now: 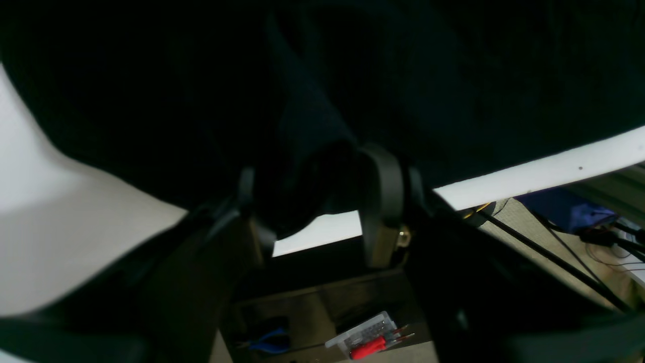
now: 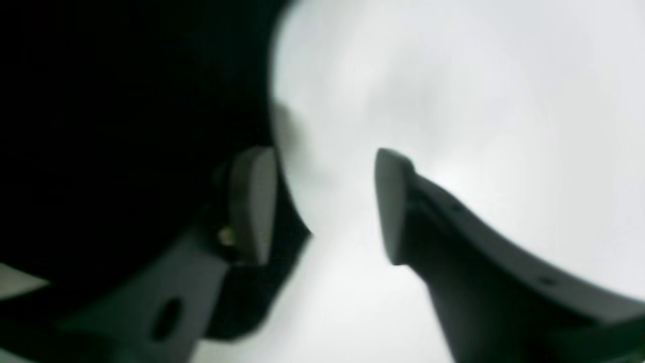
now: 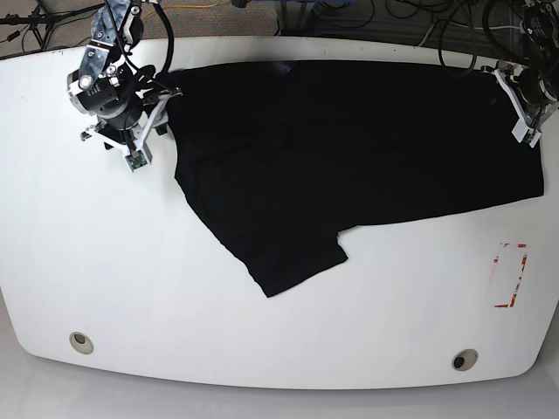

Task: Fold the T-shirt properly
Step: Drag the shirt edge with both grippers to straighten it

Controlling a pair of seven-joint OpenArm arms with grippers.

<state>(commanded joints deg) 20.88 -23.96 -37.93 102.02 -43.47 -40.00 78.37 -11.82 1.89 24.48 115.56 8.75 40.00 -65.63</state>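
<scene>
Black cloth fills your left wrist view: the left gripper (image 1: 322,201) has its two fingers (image 1: 380,201) open over the one T-shirt (image 1: 201,101), right at the table (image 1: 554,171) edge. Past that edge you can see one clear box (image 1: 365,333) holding red-handled tools, plus one blue-handled pair of pliers (image 1: 269,342). In your right wrist view, the right gripper (image 2: 325,201) spreads its two fingers (image 2: 252,201) wide with only white tabletop between them; the shirt's edge lies against the left-hand finger. From the base view, the T-shirt (image 3: 349,148) lies spread plain side up across the far half of the table (image 3: 175,305), one sleeve pointing toward the near edge. You have two arms, one at each far corner of the shirt. One red-outlined rectangle (image 3: 509,275) marks the table near its right side.
</scene>
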